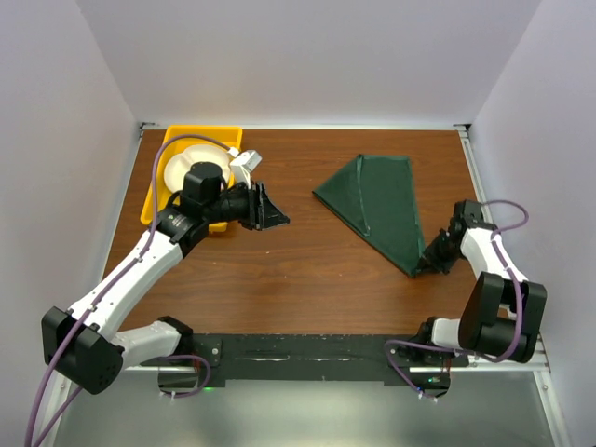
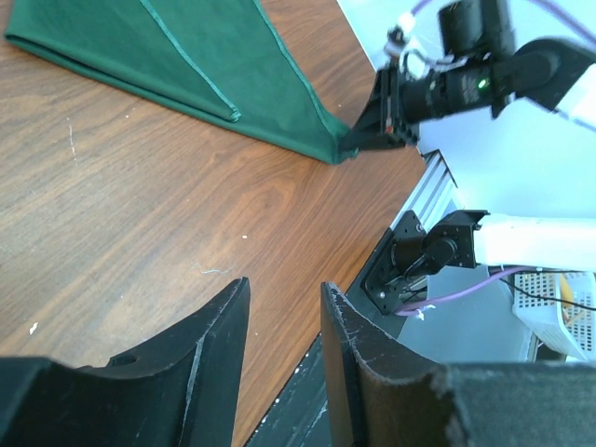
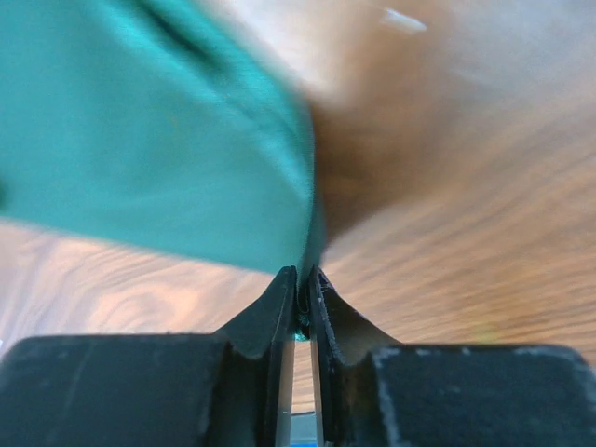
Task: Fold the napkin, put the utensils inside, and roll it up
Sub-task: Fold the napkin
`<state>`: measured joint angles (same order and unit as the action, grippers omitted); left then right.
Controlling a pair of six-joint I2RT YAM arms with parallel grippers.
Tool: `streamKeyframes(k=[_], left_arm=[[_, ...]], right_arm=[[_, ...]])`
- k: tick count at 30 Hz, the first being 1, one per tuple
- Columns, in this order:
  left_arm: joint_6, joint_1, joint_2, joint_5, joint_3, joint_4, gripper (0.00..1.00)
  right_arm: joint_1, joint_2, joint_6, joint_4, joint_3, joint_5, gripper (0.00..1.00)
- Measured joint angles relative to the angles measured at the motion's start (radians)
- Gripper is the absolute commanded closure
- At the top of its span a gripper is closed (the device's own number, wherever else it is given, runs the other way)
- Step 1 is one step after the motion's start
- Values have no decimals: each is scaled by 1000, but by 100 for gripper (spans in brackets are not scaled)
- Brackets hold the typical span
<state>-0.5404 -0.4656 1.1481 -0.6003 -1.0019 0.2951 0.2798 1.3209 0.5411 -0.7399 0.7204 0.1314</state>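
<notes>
The dark green napkin (image 1: 377,205) lies folded into a wedge on the right half of the table, its point toward the near right. My right gripper (image 1: 430,261) is shut on that near corner; in the right wrist view the cloth (image 3: 158,140) runs into the pinched fingertips (image 3: 304,279). The left wrist view shows the same napkin (image 2: 186,65) and the right gripper (image 2: 372,130) at its tip. My left gripper (image 1: 275,212) hovers left of centre, well apart from the napkin, jaws open (image 2: 284,298) with nothing between them. The utensils are out of view.
A yellow tray (image 1: 200,131) with a white plate (image 1: 182,163) stands at the back left, partly behind the left arm. The table's metal rail (image 1: 475,177) runs along the right edge, close to the right arm.
</notes>
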Motion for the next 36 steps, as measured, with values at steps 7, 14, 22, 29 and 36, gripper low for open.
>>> streamKeyframes(k=[7, 14, 22, 29, 36], left_arm=[[12, 1, 0, 53, -1, 42, 59], [37, 2, -5, 151, -7, 113, 59], [37, 3, -5, 198, -56, 177, 59], [36, 5, -15, 229, -85, 219, 59], [36, 5, -15, 242, -96, 243, 59]], right_arm=[[-224, 145, -31, -23, 351, 30, 94], [-348, 373, -86, -11, 614, 89, 94], [-421, 585, -124, 8, 814, 161, 94], [-482, 737, -131, 24, 947, 204, 93], [-517, 807, -135, 22, 1033, 213, 92]])
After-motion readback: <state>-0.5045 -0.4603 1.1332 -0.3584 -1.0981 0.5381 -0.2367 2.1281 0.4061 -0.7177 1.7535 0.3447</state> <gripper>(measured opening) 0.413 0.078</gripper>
